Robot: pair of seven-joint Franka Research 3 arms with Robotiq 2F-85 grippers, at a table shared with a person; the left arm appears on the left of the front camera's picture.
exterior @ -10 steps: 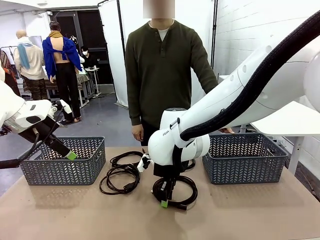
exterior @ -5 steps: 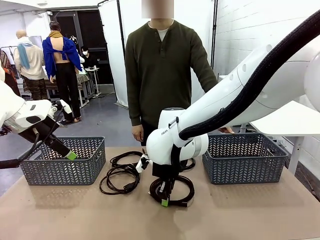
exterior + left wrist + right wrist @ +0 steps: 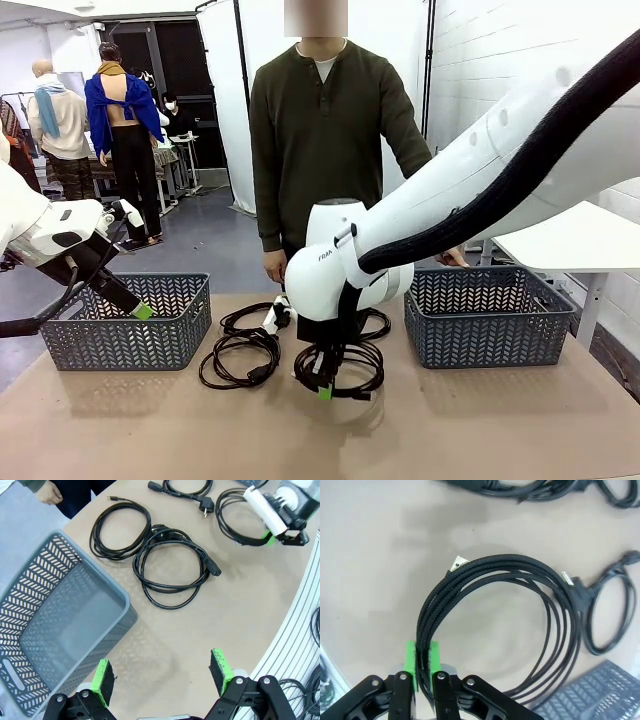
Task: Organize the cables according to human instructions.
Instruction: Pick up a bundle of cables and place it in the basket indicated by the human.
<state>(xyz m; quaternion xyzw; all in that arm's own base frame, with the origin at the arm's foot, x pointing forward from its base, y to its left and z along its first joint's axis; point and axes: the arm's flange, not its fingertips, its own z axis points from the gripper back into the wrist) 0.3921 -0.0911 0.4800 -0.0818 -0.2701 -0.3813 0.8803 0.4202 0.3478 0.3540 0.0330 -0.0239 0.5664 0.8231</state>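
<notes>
My right gripper (image 3: 422, 666) is shut on a strand bundle of a braided black cable (image 3: 520, 566), whose loop hangs from the green pads. From the front, this right gripper (image 3: 324, 388) holds that cable (image 3: 352, 372) low over the table's middle. Two more coiled cables (image 3: 240, 348) lie just left of it, and another cable (image 3: 377, 325) lies behind the arm. My left gripper (image 3: 141, 311) hovers open by the left basket (image 3: 125, 345), with nothing between its fingers (image 3: 102, 680). The human (image 3: 325, 130) stands at the far side.
A second grey basket (image 3: 488, 335) stands at the right of the table. In the left wrist view the left basket (image 3: 30, 610) sits below-left, loose cables (image 3: 172, 571) beyond it, and the table's near edge (image 3: 295, 615) runs along the right.
My right gripper has closed on the coiled cable and shifted it a little left and upward. The left arm has not moved.
</notes>
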